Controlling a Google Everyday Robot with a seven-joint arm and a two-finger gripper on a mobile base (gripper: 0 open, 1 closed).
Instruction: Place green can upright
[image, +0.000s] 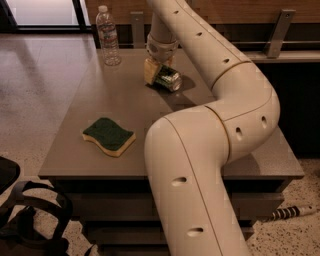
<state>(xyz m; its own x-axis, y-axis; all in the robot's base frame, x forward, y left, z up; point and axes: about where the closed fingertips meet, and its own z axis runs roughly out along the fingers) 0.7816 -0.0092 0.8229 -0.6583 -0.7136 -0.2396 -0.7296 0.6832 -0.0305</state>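
Note:
The green can (168, 78) lies tilted on its side on the grey table (115, 100), at the far middle, its silver end facing right. My gripper (156, 71) comes down from above right at the can, with a yellowish finger (149, 71) against the can's left side. The can's other side is in plain view.
A clear plastic water bottle (108, 36) stands upright at the table's far left. A green-topped yellow sponge (109, 136) lies at the front left. My white arm (215, 150) crosses the table's right half. A dark chair part (20, 210) sits at the lower left on the floor.

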